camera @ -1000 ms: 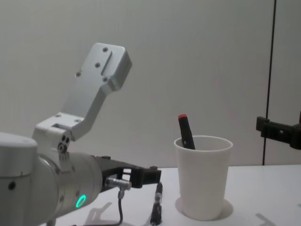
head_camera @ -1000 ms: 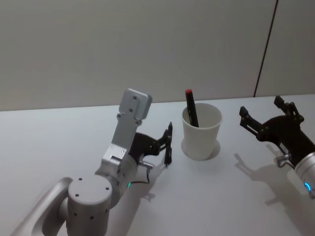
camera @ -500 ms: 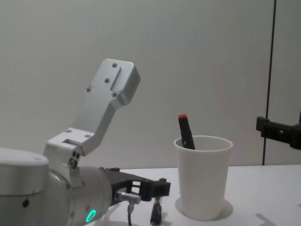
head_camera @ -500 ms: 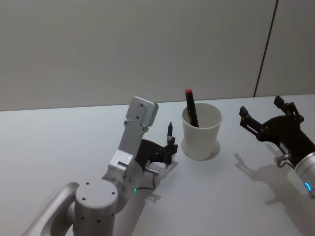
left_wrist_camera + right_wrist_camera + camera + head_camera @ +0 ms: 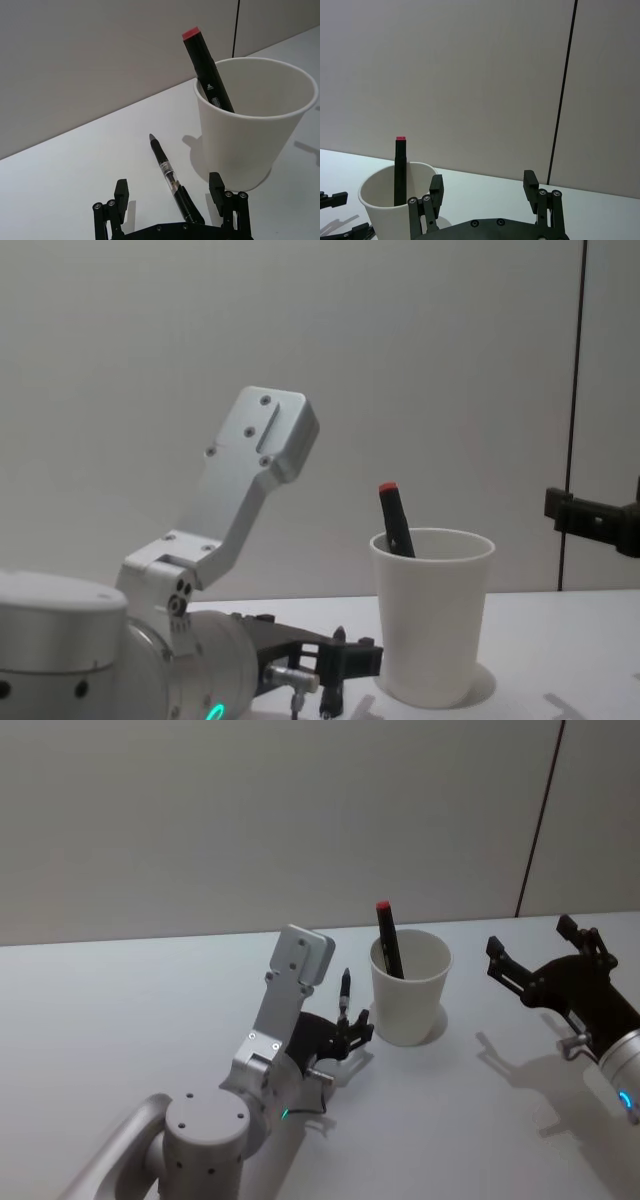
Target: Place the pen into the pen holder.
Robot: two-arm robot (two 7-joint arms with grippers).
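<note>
Wall: a plain grey wall (image 5: 200, 820) is seen behind the table, and it is crossed on the right by a dark seam (image 5: 541, 820).
Table: a white table (image 5: 120, 1010) is spread across the foreground, and the cup and pen are borne on it.
Left arm: the silver left arm (image 5: 290, 990) is reached forward from the lower left of the head view, with its wrist held low over the table just left of the cup.
Right gripper: the right gripper (image 5: 528, 937) is held above the table to the right of the cup and well apart from it. Its fingers are spread wide and nothing is held between them.
Left gripper: the left gripper (image 5: 168, 181) is set low at the table, pointed toward the cup. Its fingers (image 5: 121, 192) are opened wide to either side of the pen, and neither is seen to touch it.
Cup: the white paper cup (image 5: 408, 1005) is stood upright near the middle of the table, just beyond and to the right of the left gripper.
Marker: a black marker (image 5: 207, 75) with a red cap is leaned inside the cup against its back rim, with the cap raised above the rim.
Pen: the slim dark pen (image 5: 167, 170) appears to be laid on the table outside the cup and just left of it. It is placed between the left gripper's open fingers with its tip pointed toward the wall, and its near end is hidden by the gripper's body.
</note>
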